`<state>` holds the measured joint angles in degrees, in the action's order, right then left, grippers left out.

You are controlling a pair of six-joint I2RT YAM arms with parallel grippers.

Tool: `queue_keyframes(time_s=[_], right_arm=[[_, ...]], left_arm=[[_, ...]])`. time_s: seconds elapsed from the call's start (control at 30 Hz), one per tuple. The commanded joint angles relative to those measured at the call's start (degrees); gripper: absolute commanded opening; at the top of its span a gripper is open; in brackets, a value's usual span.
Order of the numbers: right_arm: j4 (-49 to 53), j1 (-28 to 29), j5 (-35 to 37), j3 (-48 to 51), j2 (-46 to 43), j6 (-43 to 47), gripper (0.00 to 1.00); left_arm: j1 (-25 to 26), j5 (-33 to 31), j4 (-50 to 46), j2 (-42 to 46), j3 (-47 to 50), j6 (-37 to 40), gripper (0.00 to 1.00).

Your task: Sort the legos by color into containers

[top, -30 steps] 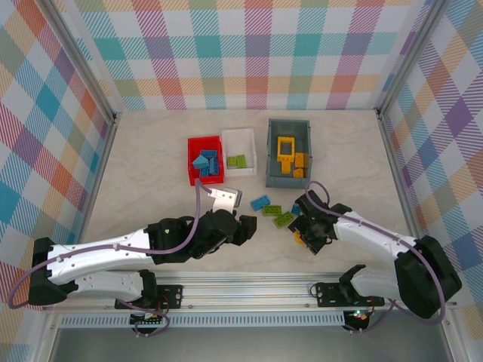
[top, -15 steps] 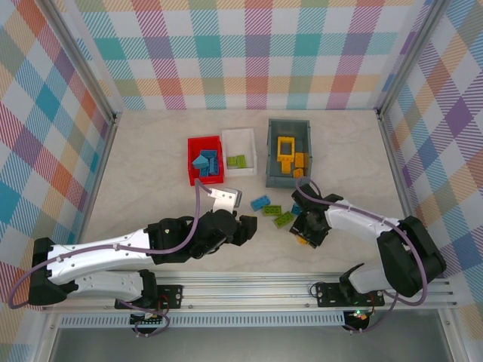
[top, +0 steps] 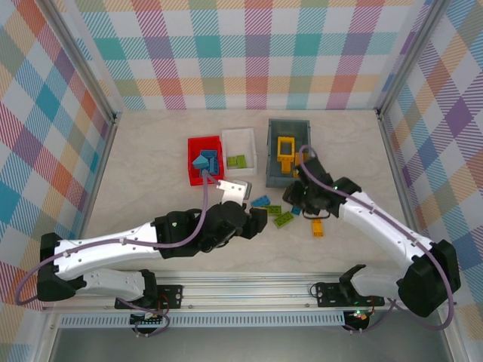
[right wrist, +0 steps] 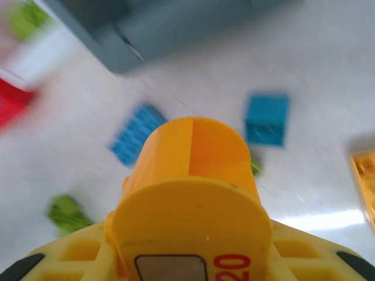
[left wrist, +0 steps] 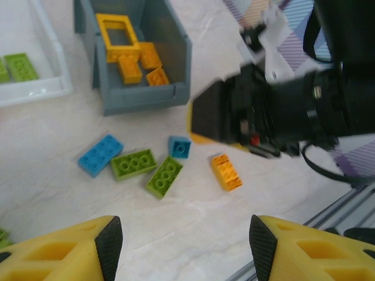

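My right gripper is shut on a rounded yellow lego, held well above the table in front of the dark grey container. That container holds a yellow frame piece and several orange bricks. One orange lego lies loose beside the right arm. A long blue brick, two green bricks and a small blue brick lie between the arms. My left gripper hovers open and holds nothing, near them. The red container holds blue bricks and the white container green ones.
The checkered walls and metal posts close in the table on three sides. The rail runs along the near edge. Bare tabletop lies left of the red container.
My right gripper has closed on the yellow lego and carried it up and away from the near edge, toward the grey container, leaving one orange brick behind. The left arm has shifted slightly right.
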<state>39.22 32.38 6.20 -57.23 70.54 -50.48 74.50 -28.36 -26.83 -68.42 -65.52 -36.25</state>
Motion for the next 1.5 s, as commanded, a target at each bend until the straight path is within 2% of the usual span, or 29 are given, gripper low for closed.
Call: queue_keyframes(time_s=[0.0, 0.07, 0.2, 0.4, 0.53, 0.67, 0.8, 1.17, 1.33, 1.47], right_arm=[[-4.4, -4.9, -5.1, -6.1, 4.3, 13.7, 0.31], [-9.6, -8.2, -12.9, -8.5, 8.4, 19.2, 0.32], [-12.5, -13.5, -24.0, -15.5, 19.0, 26.0, 0.32], [-13.7, -18.2, -28.5, -20.3, 29.0, 27.1, 0.30], [-13.6, -19.1, -31.6, -22.4, 34.0, 26.9, 0.30], [-13.0, -19.1, -31.5, -23.9, 37.4, 26.5, 0.31], [-12.3, -19.1, -31.2, -24.8, 39.3, 26.3, 0.36], [-11.9, -18.9, -33.6, -25.8, 38.8, 26.8, 0.55], [-10.9, -18.8, -33.2, -25.8, 36.9, 27.1, 0.58], [-10.2, -18.9, -31.9, -25.5, 34.9, 27.5, 0.54]], left_arm=[[0.2, 0.2, 0.9, -3.4, -4.8, 2.7, 0.61], [-0.2, 0.6, 1.5, -5.3, -6.7, 2.9, 0.61], [-1.4, 0.6, 1.6, -9.0, -10.3, 2.1, 0.60], [-1.7, -1.6, -1.0, -14.4, -16.3, 1.4, 0.59], [-1.7, -1.8, -1.1, -15.9, -17.3, 1.3, 0.59], [-1.7, -1.6, -1.2, -16.2, -17.1, 1.0, 0.59], [-1.7, -1.6, -0.9, -15.3, -16.2, 1.0, 0.59], [-1.6, -1.4, -1.1, -14.9, -15.0, 0.3, 0.59], [-1.7, -1.3, -0.8, -14.7, -14.5, -0.2, 0.59], [-1.5, -1.7, -1.1, -14.2, -14.4, -0.4, 0.58]])
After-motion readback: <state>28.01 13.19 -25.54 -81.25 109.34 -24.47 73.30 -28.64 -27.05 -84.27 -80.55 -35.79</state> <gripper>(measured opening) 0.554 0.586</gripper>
